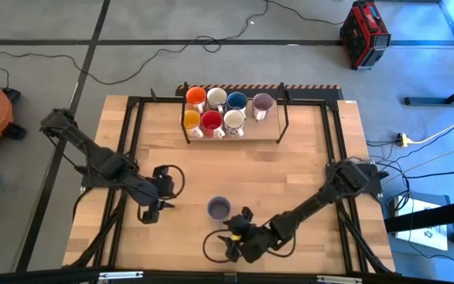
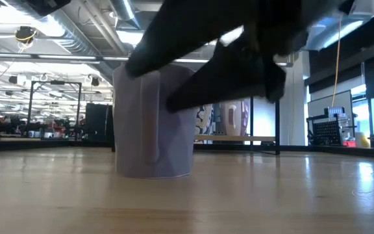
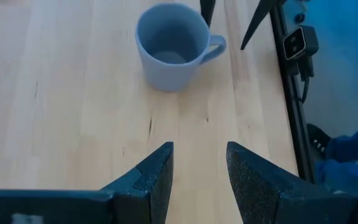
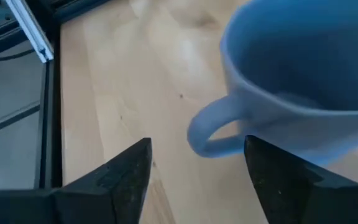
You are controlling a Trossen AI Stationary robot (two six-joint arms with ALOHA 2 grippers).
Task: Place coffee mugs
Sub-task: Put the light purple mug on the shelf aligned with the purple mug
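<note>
Pale purple mug (image 1: 218, 208) stood upright on the desk (image 1: 306, 173), its handle between the right pincer's (image 1: 232, 233) open fingers; left pincer (image 1: 152, 213) hung open nearby, empty.

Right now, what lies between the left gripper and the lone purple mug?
Nothing: in the left wrist view only bare table separates the open left gripper from the purple mug. The high view agrees.

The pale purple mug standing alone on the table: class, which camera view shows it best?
The left wrist view: the pale purple mug shows whole, handle included. High view shows it tiny; low view partly behind an arm; right wrist view cuts it off.
</note>
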